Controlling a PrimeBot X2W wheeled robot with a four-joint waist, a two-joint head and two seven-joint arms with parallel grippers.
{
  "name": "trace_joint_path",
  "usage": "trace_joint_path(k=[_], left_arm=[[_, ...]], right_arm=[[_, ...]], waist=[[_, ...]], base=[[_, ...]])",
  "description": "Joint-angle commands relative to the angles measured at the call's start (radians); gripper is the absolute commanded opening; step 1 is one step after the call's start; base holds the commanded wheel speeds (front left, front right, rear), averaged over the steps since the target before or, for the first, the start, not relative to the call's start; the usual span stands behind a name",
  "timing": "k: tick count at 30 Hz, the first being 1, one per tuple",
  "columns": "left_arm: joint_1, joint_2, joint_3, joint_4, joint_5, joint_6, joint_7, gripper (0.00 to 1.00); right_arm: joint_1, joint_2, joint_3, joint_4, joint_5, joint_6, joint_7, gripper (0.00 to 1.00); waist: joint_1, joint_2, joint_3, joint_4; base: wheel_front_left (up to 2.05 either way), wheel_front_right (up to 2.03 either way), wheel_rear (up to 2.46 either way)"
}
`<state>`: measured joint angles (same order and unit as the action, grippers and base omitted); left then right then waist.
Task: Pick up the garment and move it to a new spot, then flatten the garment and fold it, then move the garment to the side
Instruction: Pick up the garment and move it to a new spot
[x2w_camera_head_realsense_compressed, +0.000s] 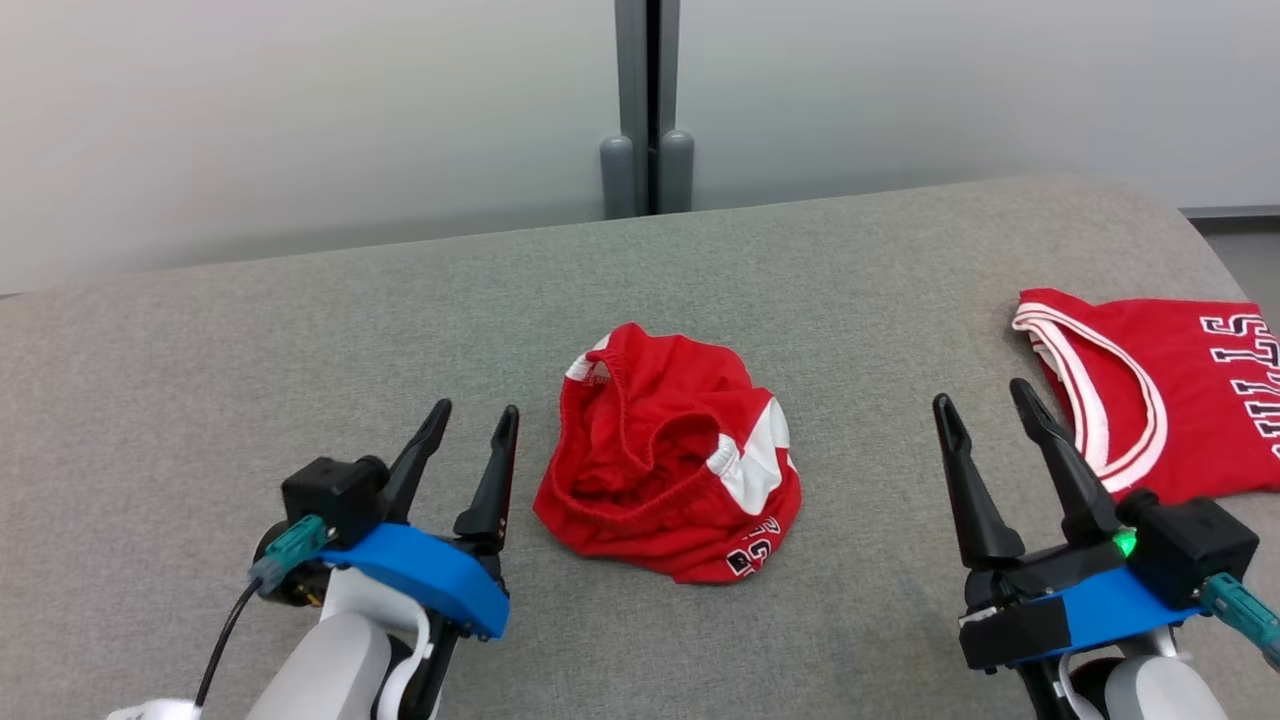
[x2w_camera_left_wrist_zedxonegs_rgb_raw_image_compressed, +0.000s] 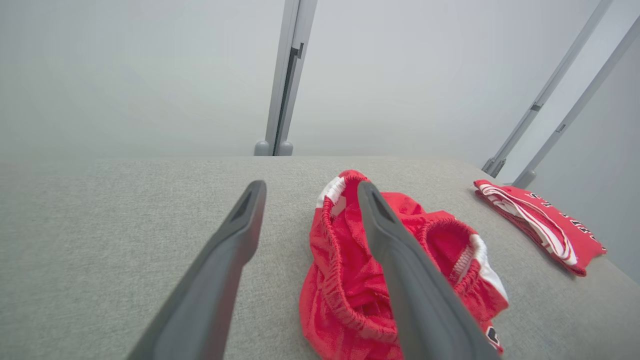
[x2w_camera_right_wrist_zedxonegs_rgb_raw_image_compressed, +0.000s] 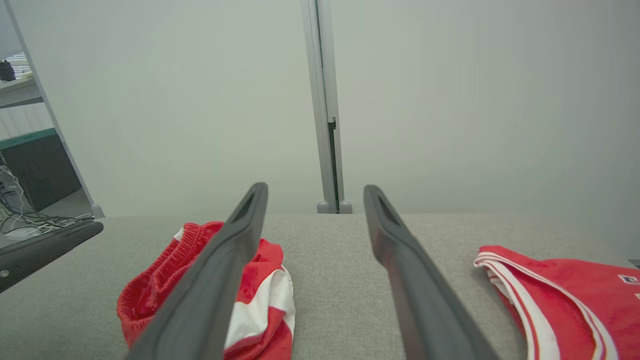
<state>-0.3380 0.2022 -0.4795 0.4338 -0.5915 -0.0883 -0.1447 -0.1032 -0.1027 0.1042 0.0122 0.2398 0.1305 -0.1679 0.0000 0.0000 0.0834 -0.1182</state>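
The left claw (x2w_camera_head_realsense_compressed: 475, 410) is released, its two dark fingers spread with nothing between them, hanging just beside the left edge of the red shorts (x2w_camera_head_realsense_compressed: 670, 450). The right claw (x2w_camera_head_realsense_compressed: 980, 395) is also released and empty, well apart from the shorts on their other side and nearer the folded jersey (x2w_camera_head_realsense_compressed: 1170, 380).

The shorts lie crumpled in a heap at the middle of the grey worktop (x2w_camera_head_realsense_compressed: 300, 350), with the elastic waistband gaping upward and a white side panel showing. The step in hand looks like flattening. To do it well, each claw would best take the waistband at opposite ends, pinching a single layer of the ribbed elastic rather than a bunch. Then they draw apart evenly so the legs fall straight, keeping clear of the jersey on the right.

Counted: two claws, both empty; two red garments, one crumpled pair of shorts and one folded jersey; one worktop.
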Motion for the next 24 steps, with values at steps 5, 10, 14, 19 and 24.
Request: trace_joint_path(k=[5,10,14,19,24], left_arm=[[0.096,0.023,0.093,-0.078,-0.016,0.014,-0.111,1.00],[0.183,0.014,0.219,-0.185,0.040,0.020,-0.120,1.00],[0.258,0.010,0.291,-0.221,0.126,0.033,-0.121,1.00],[0.328,-0.001,0.344,-0.227,0.194,0.047,-0.121,1.00],[0.355,-0.001,0.369,-0.222,0.218,0.042,-0.121,1.00]], right_arm=[[0.044,0.004,-0.043,-0.016,-0.003,0.000,0.013,1.00],[0.058,-0.001,-0.059,-0.017,0.003,0.000,0.025,1.00],[0.070,-0.006,-0.062,-0.014,0.005,0.000,0.031,1.00],[0.087,-0.009,-0.070,-0.001,0.004,0.000,0.039,1.00],[0.110,-0.004,-0.078,0.014,-0.008,0.000,0.041,1.00]], waist=[[0.0000,0.0000,-0.020,0.048],[0.0000,0.0000,-0.038,0.063],[0.0000,0.0000,-0.054,0.062],[0.0000,0.0000,-0.074,0.060],[0.0000,0.0000,-0.083,0.061]], base=[[0.00,0.00,0.00],[0.00,0.00,0.00],[0.00,0.00,0.00],[0.00,0.00,0.00],[0.00,0.00,0.00]])
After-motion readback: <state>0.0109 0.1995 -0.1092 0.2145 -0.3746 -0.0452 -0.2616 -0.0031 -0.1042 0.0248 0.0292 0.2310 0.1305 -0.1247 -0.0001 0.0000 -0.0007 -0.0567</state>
